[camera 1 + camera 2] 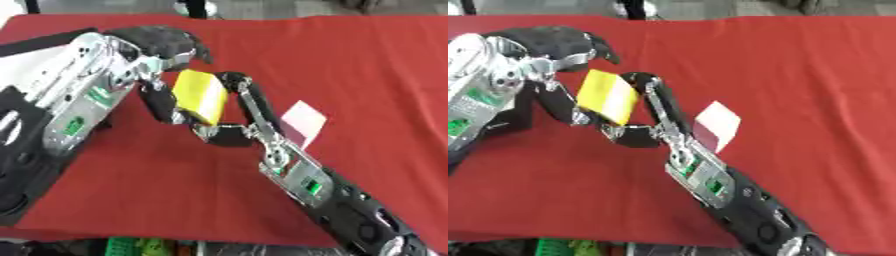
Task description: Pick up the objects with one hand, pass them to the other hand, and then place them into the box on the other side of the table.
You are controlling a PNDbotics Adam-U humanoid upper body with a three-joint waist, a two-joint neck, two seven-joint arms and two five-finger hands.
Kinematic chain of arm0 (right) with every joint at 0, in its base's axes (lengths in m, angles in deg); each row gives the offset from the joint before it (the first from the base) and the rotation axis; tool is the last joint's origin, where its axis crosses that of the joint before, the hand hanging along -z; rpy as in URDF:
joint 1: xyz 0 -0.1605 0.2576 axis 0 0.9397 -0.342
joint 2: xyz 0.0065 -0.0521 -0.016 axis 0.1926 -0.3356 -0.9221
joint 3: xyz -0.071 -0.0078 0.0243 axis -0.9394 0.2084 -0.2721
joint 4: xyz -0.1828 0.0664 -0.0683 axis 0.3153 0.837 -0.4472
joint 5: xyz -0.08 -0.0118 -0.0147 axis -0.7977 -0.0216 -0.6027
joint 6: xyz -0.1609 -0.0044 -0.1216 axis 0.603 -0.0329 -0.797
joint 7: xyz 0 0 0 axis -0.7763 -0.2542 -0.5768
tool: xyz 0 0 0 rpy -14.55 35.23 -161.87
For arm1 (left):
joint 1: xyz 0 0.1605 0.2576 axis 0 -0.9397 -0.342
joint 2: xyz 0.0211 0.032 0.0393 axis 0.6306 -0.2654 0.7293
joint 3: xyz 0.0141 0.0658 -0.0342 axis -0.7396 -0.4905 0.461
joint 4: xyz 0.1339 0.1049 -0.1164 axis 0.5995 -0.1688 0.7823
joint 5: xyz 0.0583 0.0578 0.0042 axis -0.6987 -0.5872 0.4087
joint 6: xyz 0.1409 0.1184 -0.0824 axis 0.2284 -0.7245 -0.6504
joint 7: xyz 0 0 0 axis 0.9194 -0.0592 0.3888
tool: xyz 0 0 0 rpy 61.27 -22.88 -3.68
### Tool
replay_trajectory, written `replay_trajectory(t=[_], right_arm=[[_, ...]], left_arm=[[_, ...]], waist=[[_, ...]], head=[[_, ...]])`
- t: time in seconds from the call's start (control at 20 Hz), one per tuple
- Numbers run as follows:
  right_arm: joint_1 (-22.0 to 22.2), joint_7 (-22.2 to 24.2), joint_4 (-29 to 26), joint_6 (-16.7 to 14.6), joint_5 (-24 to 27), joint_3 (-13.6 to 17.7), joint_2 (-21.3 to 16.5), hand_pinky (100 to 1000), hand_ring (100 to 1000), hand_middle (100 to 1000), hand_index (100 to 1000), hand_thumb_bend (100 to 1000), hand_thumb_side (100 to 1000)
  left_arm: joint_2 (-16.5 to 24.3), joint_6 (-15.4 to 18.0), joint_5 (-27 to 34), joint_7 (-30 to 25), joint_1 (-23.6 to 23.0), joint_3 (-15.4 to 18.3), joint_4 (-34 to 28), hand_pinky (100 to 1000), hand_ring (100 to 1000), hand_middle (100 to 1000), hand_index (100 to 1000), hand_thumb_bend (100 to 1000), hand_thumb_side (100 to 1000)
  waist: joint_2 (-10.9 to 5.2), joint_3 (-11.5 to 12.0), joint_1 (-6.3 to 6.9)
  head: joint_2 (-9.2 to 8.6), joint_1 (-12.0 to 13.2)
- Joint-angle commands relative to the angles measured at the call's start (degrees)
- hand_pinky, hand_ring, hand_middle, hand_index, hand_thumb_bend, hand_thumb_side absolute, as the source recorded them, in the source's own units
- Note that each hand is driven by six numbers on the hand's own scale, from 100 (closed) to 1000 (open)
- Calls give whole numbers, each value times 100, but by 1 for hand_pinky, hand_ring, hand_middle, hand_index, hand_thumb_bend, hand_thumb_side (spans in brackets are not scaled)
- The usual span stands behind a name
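Yellow block (200,96) hangs above the red bench (367,75), pinched by the right hand (229,131) at its side faces; it looks light, stiff. Left hand (162,45) hovers beside, fingers spread, empty.

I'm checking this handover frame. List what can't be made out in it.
- Yellow block: the right robot hand curls round it; its lower end is hidden in both views.
- White block: partly behind the right arm.
- Box: not visible in either view.
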Motion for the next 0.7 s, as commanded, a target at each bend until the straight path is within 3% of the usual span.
replay_trajectory(t=[0.05,0.7], right_arm=[[-54,122,-151,-100,-96,-12,-25,808,480,407,584,100,100],[24,161,-297,-61,-31,-32,-156,804,475,401,581,100,100]], left_arm=[[-12,-23,-49,106,70,81,26,942,918,840,876,428,144],[-35,-41,-37,166,21,59,153,910,898,779,776,354,115]], waist=[[-133,-4,1],[-126,-11,-8]], head=[[-35,24],[-42,25]])
